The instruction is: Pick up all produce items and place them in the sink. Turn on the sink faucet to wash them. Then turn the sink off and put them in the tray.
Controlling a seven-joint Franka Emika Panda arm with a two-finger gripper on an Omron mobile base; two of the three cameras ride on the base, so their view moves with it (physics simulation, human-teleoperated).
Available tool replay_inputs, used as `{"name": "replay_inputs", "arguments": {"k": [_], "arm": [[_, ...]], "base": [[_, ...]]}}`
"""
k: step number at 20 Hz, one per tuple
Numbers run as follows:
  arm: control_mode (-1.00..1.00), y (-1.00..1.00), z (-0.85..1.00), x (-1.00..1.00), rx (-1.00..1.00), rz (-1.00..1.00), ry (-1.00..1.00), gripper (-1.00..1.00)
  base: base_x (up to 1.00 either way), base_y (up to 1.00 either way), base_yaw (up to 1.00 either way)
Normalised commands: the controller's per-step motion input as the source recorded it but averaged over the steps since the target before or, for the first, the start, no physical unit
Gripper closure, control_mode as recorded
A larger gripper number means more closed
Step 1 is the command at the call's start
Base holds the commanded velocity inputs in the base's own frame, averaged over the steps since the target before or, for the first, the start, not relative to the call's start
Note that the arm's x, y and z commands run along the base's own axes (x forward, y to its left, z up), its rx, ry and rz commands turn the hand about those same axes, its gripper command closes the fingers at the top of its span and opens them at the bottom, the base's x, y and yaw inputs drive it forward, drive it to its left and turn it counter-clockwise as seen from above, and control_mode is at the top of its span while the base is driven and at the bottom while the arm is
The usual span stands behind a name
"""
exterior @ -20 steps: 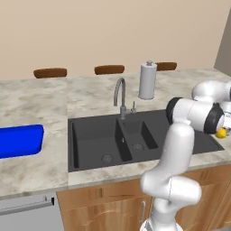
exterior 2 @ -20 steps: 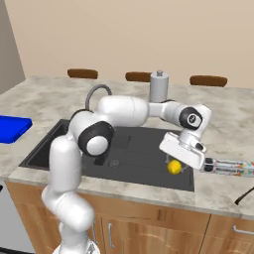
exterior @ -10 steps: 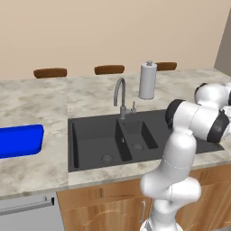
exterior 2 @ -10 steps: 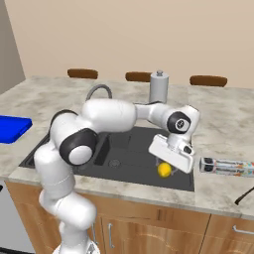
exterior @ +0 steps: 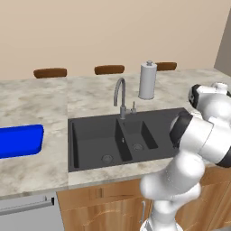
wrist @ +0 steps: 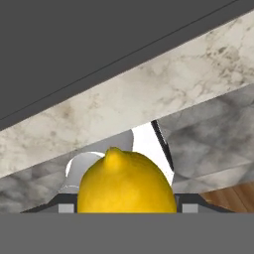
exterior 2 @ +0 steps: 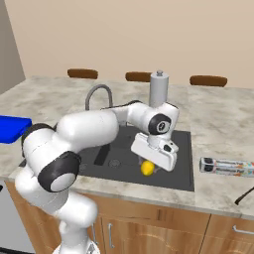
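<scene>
Arm bent in a wide loop across the front of the worktop, upper links sweeping over the sink, wrist turned down at the right end. Claw hangs low over the sink's right part, near its front rim, clenched on the lemon — the fruit sits under the white hand block, tucked between the fingers.

In the hand view the lemon bulks large at the bottom: bright yellow, smooth, rounded, with a small nub on top. Behind it lie black sink wall and a band of mottled stone.

Sink — matte black, two basins, a round drain in each; both basins show from the left. Grey gooseneck faucet stands at the back rim between them, a small lever beside it. White paper-towel roll just behind and right of the faucet. Blue tray on the worktop well left of the sink. A wrapped tube lies on the worktop right of the sink.
</scene>
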Motion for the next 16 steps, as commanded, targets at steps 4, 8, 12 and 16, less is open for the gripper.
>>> {"name": "replay_inputs", "arguments": {"k": [4,8,12,16], "arm": [[-1.0,0.81,0.13,0.0,-0.08,0.0,-0.02,1.0],[-1.0,0.82,0.19,0.0,-0.08,0.0,0.0,1.0],[-1.0,0.88,0.09,0.0,-0.09,0.0,0.0,1.0],[-1.0,0.89,0.02,0.0,-0.1,0.0,0.0,1.0]], "base": [[0.0,0.0,0.0],[0.0,0.0,0.0],[0.0,0.0,0.0],[0.0,0.0,0.0]]}}
